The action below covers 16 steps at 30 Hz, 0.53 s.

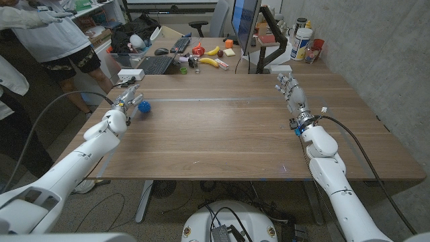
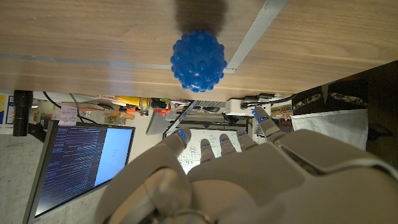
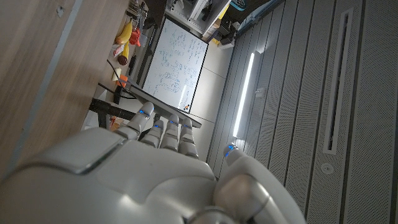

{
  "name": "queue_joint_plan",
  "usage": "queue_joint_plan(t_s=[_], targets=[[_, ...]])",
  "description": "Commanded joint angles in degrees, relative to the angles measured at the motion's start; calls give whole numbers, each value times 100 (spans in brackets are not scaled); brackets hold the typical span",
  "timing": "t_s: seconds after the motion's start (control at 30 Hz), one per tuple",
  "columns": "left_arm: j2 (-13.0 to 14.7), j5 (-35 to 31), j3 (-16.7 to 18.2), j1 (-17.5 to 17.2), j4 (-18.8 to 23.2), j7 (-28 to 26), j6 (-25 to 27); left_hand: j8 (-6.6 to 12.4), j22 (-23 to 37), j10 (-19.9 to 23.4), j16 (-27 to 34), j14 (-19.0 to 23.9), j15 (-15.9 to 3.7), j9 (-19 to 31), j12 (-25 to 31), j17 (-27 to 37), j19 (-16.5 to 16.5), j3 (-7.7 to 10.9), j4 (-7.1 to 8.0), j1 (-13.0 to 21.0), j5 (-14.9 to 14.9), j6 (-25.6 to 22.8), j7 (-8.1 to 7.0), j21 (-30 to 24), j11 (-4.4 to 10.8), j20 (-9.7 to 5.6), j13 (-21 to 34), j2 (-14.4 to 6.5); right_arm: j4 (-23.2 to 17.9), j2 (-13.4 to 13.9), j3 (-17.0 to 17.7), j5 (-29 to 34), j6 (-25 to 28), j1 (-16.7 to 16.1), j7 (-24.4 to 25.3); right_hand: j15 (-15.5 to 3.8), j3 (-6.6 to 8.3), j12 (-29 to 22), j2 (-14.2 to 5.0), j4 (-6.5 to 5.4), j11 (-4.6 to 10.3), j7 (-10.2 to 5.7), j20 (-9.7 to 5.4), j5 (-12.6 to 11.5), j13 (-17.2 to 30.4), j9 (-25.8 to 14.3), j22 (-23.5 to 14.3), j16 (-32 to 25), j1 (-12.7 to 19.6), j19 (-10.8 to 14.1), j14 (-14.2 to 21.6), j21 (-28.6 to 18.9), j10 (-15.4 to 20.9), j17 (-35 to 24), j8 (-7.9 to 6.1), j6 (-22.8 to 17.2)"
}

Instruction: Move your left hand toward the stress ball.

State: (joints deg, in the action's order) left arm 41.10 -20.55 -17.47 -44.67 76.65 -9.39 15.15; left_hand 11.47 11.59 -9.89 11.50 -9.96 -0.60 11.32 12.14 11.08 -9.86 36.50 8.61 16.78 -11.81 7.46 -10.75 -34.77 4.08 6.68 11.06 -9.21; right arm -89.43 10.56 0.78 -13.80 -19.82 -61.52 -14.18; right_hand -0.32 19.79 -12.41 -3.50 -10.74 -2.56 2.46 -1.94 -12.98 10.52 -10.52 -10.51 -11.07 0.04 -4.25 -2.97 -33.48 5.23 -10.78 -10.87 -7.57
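Left hand (image 1: 129, 101): empty, fingers apart, near the far left edge of the wooden table (image 1: 222, 134). Small blue knobbly rubber stress ball (image 1: 144, 106): on the tabletop just beside that hand, apart from its fingertips. Right hand (image 1: 290, 89): far right side, empty, fingers extended close together.

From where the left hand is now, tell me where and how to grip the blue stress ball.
Grip the stress ball around its widest middle, coming from the left hand's own side. It is a round, nubbed ball sitting free on the table, so any opposed pair of sides should hold; the fingers seem near but not yet touching.
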Motion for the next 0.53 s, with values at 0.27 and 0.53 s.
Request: queue_joint_plan(t_s=[0.27, 0.53], targets=[[-5, 21, -101, 112, -171, 56, -32, 60, 37, -108, -6, -625, -45, 22, 47, 8, -1342, 34, 19, 54, 4, -42, -15, -35, -26, 25, 7, -6, 18, 46, -76, 3, -100, 42, 5, 9, 40, -12, -699, -12, 15, -5, -287, -18, 24, -29, -19, -31, -5, 30, 23, 28, 59, -20, -37, -67], [-56, 28, -194, 243, -361, 109, -54, 59, 39, -113, -8, -627, -50, 22, 43, 10, -1340, 33, 25, 55, 5, -52, -20, -41, -16, 20, 7, -7, 52, 68, -95, -3, -125, 95, 12, 7, 42, -12, -701, -12, 11, -2, -282, -18, 24, -29, -20, -31, -5, 35, 26, 34, 63, -20, -37, -74]])
